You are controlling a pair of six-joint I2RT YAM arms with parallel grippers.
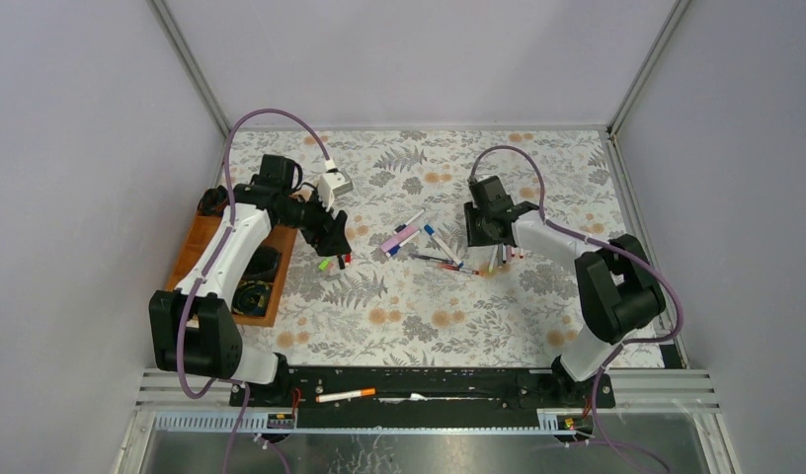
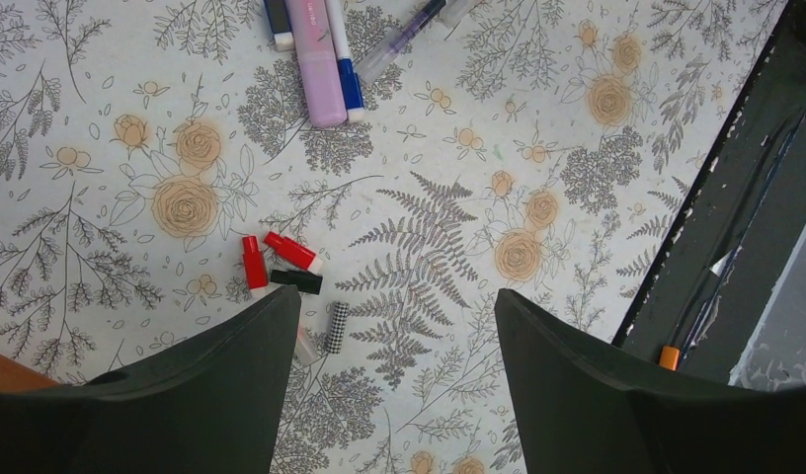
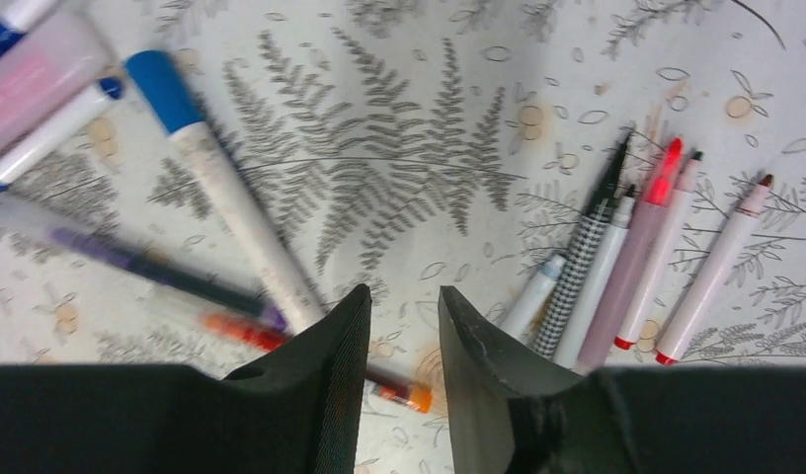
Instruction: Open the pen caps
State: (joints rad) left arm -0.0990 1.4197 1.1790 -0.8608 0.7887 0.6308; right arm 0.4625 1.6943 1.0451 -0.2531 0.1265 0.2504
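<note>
Loose pen caps lie in a small cluster (image 1: 332,262). In the left wrist view they are two red caps (image 2: 253,262) (image 2: 292,252), a black cap (image 2: 296,281) and a checked cap (image 2: 336,328). My left gripper (image 2: 397,306) hovers open above them, holding nothing. Capped pens (image 1: 409,237) lie mid-table, among them a pink highlighter (image 2: 315,64) and a blue-capped pen (image 3: 211,168). My right gripper (image 3: 404,296) stands narrowly open over an orange-ended pen (image 3: 409,395), gripping nothing. Several uncapped pens (image 3: 626,267) lie side by side to its right.
A wooden tray (image 1: 206,247) holding dark items sits at the table's left edge under the left arm. A small white camera is mounted behind the left gripper. One orange-tipped pen (image 1: 345,395) rests on the black base rail (image 2: 745,197) at the near edge.
</note>
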